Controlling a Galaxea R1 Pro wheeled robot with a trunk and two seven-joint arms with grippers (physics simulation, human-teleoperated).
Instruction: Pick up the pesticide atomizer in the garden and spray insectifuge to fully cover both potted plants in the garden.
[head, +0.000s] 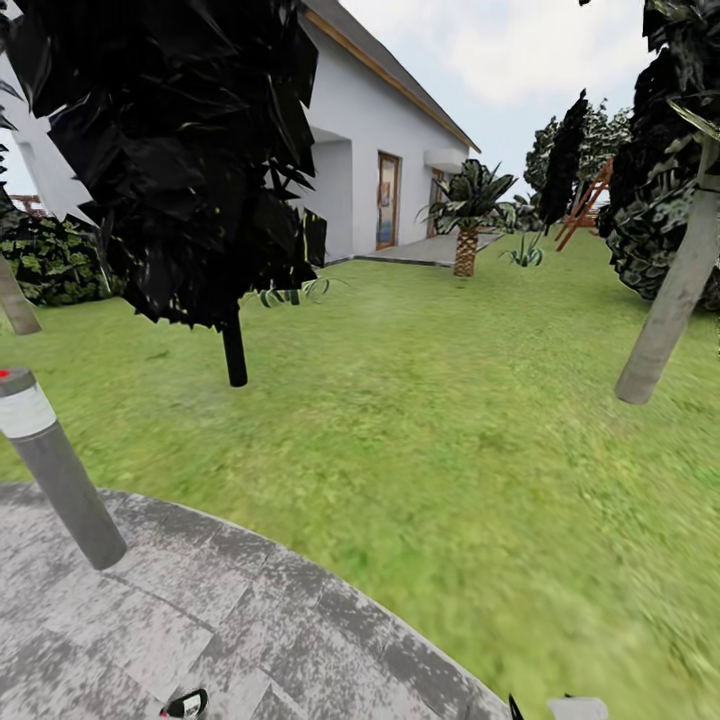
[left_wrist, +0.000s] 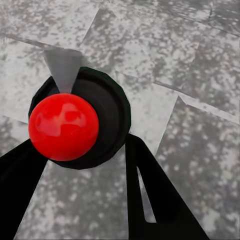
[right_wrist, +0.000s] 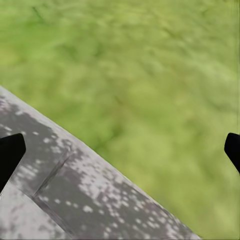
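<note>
I look down past my left tool (left_wrist: 85, 142) onto a round dark green-black bottle with a red ball cap and a pale grey nozzle, which I take to be the pesticide atomizer (left_wrist: 107, 115). It stands between the two black fingers, over the grey mottled paved patio (left_wrist: 200, 60). The fingers lie at its two sides, but I cannot tell if they already press it. In the head view this place is at about 7 o'clock, at the lower edge.

My right tool (right_wrist: 125, 150) is released, with its fingers wide apart and nothing between them, over the border of patio and green lawn (right_wrist: 150, 60).

In my judgement the task is only at its beginning: the pick-up is not confirmed and no spraying is done. A low spiky green plant (head: 525, 250) far at 1 o'clock, near the scaly-trunked palm (head: 466, 215), may be one potted plant; it is too small to see a pot.
</note>
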